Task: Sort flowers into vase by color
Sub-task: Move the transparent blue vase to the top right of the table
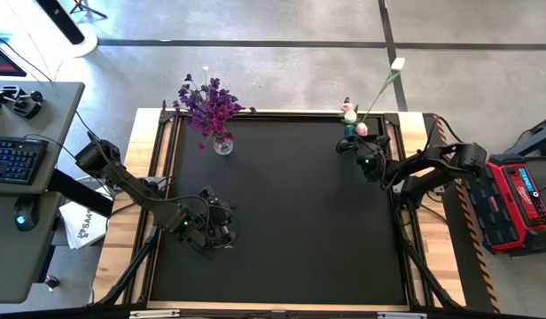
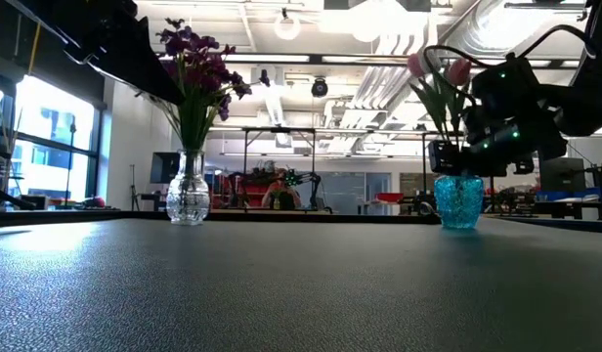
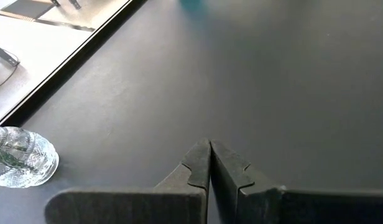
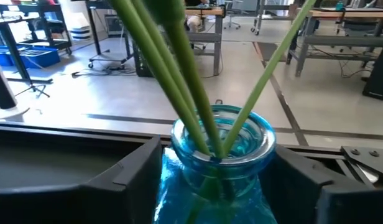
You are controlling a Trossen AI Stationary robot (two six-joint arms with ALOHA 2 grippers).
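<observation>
Nearest the high camera, in the lower left of the frame, we see the left gripper (image 1: 222, 232) resting low over the bare black tabletop (image 1: 300, 221), its jaws clenched on nothing; its wrist view shows the two tips pressed together.

Farther up, at the upper right, the right gripper (image 1: 354, 146) sits around the blue vase (image 2: 458, 201). In its own wrist view the jaws stand spread on either side of the glass neck, with no gap at either side, so we judge them closed and holding the vase.

Every flower we can see is in a vase. The tulips (image 1: 353, 117), pink and white buds on slim green stems (image 4: 191, 81), stand in the blue vase, one long stem leaning out toward the frame's top right. The purple sprays (image 1: 209, 105) fill the clear vase (image 2: 187, 194) at upper left, well apart from the blue one. No flower lies loose on the tabletop, so sorting looks finished.

We judge these stems light and springy, the buds soft and easily crushed. Any regrasp belongs mid-stem, never on the blossom. Both vases look like glass, slick and tippable if nudged.
</observation>
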